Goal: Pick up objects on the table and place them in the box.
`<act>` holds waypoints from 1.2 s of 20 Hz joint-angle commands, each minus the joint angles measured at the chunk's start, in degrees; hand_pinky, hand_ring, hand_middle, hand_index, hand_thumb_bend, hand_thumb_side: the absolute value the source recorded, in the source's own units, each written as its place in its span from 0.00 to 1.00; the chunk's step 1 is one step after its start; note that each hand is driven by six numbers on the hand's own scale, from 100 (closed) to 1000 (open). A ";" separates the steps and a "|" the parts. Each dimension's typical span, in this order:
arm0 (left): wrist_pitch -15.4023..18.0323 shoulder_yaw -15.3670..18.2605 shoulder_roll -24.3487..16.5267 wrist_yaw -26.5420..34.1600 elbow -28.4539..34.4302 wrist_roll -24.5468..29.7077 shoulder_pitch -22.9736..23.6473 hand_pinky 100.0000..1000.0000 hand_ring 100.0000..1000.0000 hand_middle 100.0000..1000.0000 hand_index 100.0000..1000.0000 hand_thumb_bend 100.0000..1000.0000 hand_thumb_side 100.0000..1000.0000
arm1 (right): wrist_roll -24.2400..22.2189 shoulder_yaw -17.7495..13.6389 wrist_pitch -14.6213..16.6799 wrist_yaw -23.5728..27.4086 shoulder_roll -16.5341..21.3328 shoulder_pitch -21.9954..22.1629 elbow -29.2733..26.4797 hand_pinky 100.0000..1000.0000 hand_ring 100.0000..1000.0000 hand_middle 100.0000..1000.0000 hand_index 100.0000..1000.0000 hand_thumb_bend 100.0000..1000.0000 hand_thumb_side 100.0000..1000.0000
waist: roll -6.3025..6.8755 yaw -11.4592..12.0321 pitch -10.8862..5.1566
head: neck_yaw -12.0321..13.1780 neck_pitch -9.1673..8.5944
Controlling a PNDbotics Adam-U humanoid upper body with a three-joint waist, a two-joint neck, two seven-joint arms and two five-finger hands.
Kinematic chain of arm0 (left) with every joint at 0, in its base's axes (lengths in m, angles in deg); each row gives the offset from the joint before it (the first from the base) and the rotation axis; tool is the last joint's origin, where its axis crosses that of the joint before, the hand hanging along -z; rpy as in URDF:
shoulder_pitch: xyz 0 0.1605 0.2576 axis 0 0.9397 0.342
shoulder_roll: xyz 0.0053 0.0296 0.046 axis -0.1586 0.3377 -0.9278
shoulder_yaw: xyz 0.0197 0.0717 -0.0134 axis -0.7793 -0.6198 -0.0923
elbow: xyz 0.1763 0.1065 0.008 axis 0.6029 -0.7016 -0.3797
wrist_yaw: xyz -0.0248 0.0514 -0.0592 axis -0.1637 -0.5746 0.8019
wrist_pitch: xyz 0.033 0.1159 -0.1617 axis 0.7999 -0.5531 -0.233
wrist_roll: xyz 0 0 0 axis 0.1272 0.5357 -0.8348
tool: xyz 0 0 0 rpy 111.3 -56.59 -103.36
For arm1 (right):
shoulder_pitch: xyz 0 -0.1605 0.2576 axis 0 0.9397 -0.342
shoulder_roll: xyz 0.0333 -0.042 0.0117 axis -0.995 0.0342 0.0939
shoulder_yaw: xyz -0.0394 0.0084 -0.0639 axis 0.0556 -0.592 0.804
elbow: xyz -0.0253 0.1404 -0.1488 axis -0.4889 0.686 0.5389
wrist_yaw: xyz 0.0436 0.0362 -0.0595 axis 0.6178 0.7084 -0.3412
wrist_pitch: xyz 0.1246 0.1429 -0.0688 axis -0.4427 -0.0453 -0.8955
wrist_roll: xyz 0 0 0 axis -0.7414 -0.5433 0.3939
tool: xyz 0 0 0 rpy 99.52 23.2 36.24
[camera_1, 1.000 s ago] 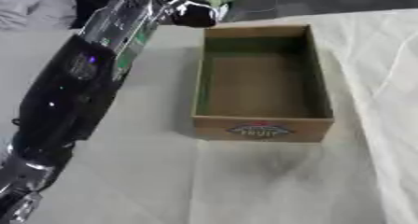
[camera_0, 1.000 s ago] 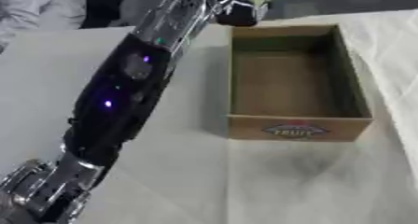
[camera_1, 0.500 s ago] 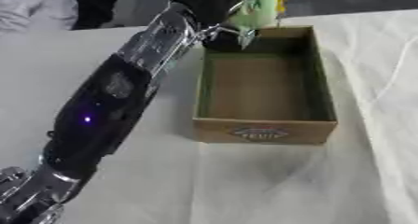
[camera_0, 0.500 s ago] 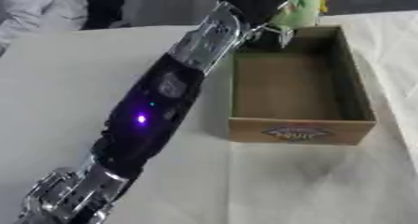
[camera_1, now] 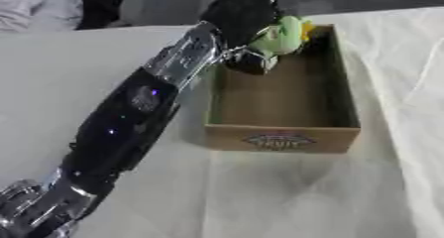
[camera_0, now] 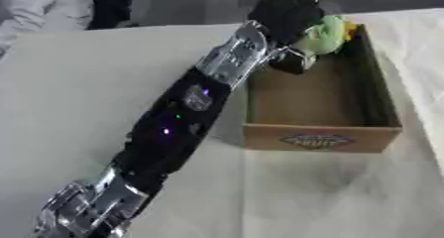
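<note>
pale cloth over the table (camera_0: 78, 83), a dark floor beyond its far edge, and somebody's light sleeve (camera_0: 39, 6) up in the far left corner, nowhere near the work. the cardboard box (camera_1: 282, 133) sits open in the middle, printed label on its near wall, and its floor looks bare from here.

the left arm stretches in long from the lower left, and the left hand (camera_1: 239, 14) is up at the box's far left corner, fingers curled round a green soft toy (camera_1: 282, 33) with a bit of yellow on its far side. the toy hangs over the far end of the box, about level with the rim, not yet down on the floor. the right hand isn't showing at all.

here's the worry: the toy is sitting close over the far wall, so if the fingers open now it might catch the rim and tip out the back onto the table. the forearm also lies close along the left wall, and i'd guess any drop or swing of the arm could nudge the light box across the cloth.

compared with a second ago, big change: the toy was off beyond the box's far left corner then, and half a second back just at the far rim. now it has come in over the opening.
</note>
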 commanded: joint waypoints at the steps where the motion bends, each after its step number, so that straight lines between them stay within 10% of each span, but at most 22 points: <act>1: 2.57 -0.03 -0.06 1.47 -0.33 2.36 -1.10 0.34 0.53 0.49 0.63 0.00 0.52 | -0.03 -0.01 0.12 0.29 0.80 -0.86 -0.81 0.77 0.81 0.63 0.71 0.00 1.00 | -0.40 -0.12 -1.05 | 0.13 -0.52; 7: 6.79 -0.14 -0.06 4.56 -0.86 8.40 -1.07 0.47 0.68 0.64 0.75 0.00 0.55 | 0.11 -0.02 0.05 0.36 0.71 -0.94 -0.81 0.77 0.81 0.63 0.71 0.00 1.00 | -0.42 -0.24 -1.13 | 0.14 -0.68; 12: 7.19 0.12 -0.36 4.80 -0.31 11.63 -1.15 0.64 0.82 0.77 0.85 0.00 0.77 | 0.26 -0.03 -0.08 0.40 0.63 -0.92 -0.81 0.77 0.81 0.63 0.71 0.00 1.00 | -0.44 -0.32 -1.22 | 0.16 -0.71; 15: 6.20 0.36 -0.43 4.69 -0.09 12.98 -1.17 0.70 0.85 0.80 0.86 0.31 1.00 | 0.35 -0.04 -0.20 0.42 0.61 -0.88 -0.81 0.77 0.81 0.63 0.71 0.00 1.00 | -0.47 -0.29 -1.27 | 0.14 -0.66; 24: 4.59 0.25 -0.83 2.47 0.31 18.07 -1.06 0.80 0.95 0.88 0.96 0.83 0.99 | 0.52 -0.09 -0.34 0.44 0.57 -0.85 -0.81 0.77 0.81 0.63 0.71 0.00 1.00 | -0.53 -0.39 -1.30 | 0.01 -0.72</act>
